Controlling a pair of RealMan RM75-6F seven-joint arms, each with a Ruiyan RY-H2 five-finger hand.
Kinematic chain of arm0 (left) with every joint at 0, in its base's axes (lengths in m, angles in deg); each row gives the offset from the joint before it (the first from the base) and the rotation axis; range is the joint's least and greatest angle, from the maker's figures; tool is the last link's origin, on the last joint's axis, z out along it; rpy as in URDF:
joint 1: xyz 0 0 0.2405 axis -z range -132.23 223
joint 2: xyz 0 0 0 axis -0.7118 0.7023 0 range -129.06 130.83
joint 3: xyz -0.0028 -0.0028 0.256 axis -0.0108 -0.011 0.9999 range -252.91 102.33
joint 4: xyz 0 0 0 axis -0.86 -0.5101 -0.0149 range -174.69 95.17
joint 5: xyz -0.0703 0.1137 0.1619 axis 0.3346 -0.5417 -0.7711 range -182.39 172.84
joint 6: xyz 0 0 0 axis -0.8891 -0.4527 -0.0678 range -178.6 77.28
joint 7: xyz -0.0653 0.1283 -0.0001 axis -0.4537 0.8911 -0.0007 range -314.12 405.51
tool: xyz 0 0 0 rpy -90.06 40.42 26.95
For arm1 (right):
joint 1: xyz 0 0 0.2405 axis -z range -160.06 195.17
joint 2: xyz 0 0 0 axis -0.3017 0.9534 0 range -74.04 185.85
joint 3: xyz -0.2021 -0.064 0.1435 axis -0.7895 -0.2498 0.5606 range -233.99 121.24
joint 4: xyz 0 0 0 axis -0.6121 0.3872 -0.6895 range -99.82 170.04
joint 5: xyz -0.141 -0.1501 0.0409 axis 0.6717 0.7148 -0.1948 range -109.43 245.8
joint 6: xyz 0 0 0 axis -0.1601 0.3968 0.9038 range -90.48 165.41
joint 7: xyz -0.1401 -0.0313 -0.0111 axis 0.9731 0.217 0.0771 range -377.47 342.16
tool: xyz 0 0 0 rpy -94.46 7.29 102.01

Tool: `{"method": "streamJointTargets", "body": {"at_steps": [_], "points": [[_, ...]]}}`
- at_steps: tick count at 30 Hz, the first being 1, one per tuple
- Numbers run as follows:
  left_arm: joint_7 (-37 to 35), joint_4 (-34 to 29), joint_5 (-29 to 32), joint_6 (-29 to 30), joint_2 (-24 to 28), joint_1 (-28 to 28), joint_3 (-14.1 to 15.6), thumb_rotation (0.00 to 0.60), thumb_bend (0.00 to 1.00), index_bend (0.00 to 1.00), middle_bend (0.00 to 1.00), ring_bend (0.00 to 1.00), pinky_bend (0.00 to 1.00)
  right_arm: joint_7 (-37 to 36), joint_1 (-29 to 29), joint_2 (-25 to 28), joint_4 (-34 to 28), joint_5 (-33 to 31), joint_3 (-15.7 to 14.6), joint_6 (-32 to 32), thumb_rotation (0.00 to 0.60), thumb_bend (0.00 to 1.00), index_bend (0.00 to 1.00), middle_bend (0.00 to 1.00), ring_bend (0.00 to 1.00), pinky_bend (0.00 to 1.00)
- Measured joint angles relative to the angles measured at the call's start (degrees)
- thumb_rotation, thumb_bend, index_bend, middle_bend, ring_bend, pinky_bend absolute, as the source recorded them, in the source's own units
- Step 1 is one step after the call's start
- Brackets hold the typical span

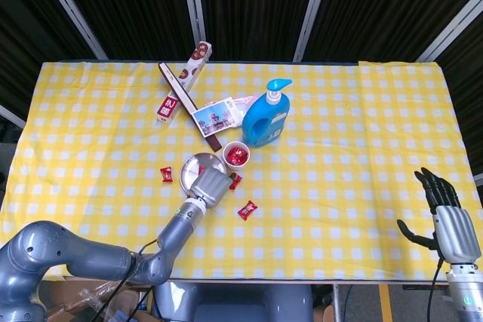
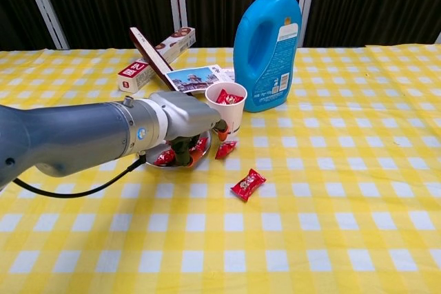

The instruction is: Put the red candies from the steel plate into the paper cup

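Chest view has my left hand (image 2: 185, 123) low over the plate (image 2: 153, 161), fingers curled down among the candies (image 2: 165, 157); whether they have pinched one I cannot tell, the palm hides it. The cup (image 2: 227, 107) stands just beside the plate's right edge with a few red wrappers already inside. One candy (image 2: 225, 148) lies at the cup's foot, another candy (image 2: 248, 184) sits further out on the cloth (image 2: 331, 191), and head view shows a third (image 1: 166, 174) left of the plate. My right hand (image 1: 445, 220) waits well apart at the table's right edge, fingers spread, nothing in it. I'd call this the picking step. Next I need a firm pinch, a lift, then a short carry right over the cup's rim.
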Motion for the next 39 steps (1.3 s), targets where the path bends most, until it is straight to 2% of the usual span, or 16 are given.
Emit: {"method": "streamJointTargets", "body": {"at_steps": [8, 10, 18, 21, 29, 39], "points": [[0.01, -3.55, -0.6, -0.5, 1.51, 0.19, 0.67, 0.6, 0.58, 0.22, 0.89, 0.97, 0.96, 0.13, 0.07, -0.03, -0.04, 0.24, -0.06, -0.23, 0.6, 0.34, 0.0, 0.0, 0.0, 0.0], [-0.21, -3.85, -0.86, -0.6, 1.61, 0.26, 0.63, 0.6, 0.55, 0.23, 0.89, 0.97, 0.96, 0.15, 0.1, -0.03, -0.07, 0.25, -0.06, -0.29, 0.6, 0.34, 0.0, 0.0, 0.0, 0.0], [-3.64, -3.5, -7.05, 0.23, 0.84, -0.48, 0.15, 0.6, 0.28, 0.23, 0.89, 0.97, 0.96, 0.15, 0.09, -0.05, -0.08, 0.25, -0.06, -0.29, 0.6, 0.34, 0.0, 0.0, 0.0, 0.0], [-4.93, -2.78, -9.86, 0.52, 0.12, -0.68, -0.2, 0.6, 0.23, 0.24, 0.89, 0.97, 0.96, 0.06, 0.1, -0.03, -0.06, 0.18, 0.0, -0.34, 0.6, 0.34, 0.0, 0.0, 0.0, 0.0], [-4.52, 0.94, -14.23, 0.93, -3.41, 0.17, -0.62, 0.6, 0.22, 0.31, 0.89, 0.97, 0.96, -0.18, 0.07, 0.06, -0.1, 0.18, 0.03, -0.27, 0.6, 0.34, 0.0, 0.0, 0.0, 0.0], [-2.38, 6.74, -12.2, -1.46, -7.75, 1.8, -1.51, 0.6, 0.25, 0.36, 0.89, 0.97, 0.96, -0.67, 0.15, 0.14, -0.13, 0.04, 0.18, -0.48, 0.6, 0.34, 0.0, 0.0, 0.0, 0.0]]}}
